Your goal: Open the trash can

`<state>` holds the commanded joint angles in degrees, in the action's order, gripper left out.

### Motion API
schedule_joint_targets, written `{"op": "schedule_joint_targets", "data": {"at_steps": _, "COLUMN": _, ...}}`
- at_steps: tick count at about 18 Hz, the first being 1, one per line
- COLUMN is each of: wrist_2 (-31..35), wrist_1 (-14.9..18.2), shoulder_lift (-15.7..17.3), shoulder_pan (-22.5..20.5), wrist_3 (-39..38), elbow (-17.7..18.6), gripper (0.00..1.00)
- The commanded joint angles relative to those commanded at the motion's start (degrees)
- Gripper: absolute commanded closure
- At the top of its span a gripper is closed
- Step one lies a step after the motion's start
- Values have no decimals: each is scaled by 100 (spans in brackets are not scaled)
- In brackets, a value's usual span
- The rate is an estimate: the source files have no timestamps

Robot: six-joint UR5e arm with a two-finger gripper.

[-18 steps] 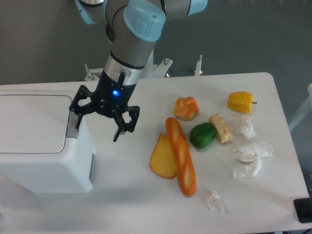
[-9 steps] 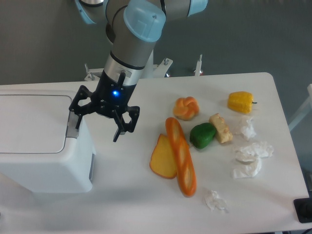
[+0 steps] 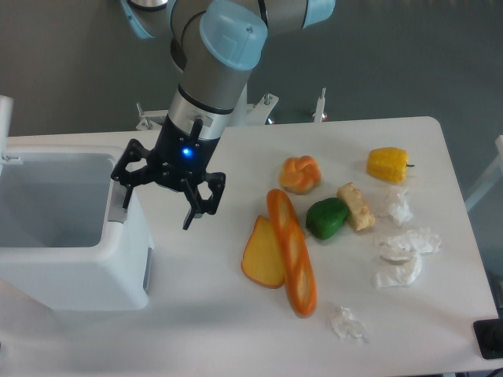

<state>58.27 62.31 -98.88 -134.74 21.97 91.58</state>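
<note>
Claw (image 3: 156, 200) spread wide beside the white trash can (image 3: 75, 236), lid up, interior exposed.

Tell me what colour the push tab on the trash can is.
Grey. The push tab on the white trash can shows in the fixed camera view, under the gripper.

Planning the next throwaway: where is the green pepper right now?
The green pepper lies right of centre on the table, between the long baguette and the pale bread chunk.
</note>
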Motion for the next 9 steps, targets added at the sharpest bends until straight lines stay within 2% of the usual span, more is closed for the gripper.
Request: {"op": "schedule_joint_targets", "data": {"at_steps": 9, "wrist_2": 0, "wrist_1": 9, "shoulder_lift": 9, "shoulder_pan": 0, "wrist_3": -9, "elbow": -52, "gripper": 0}}
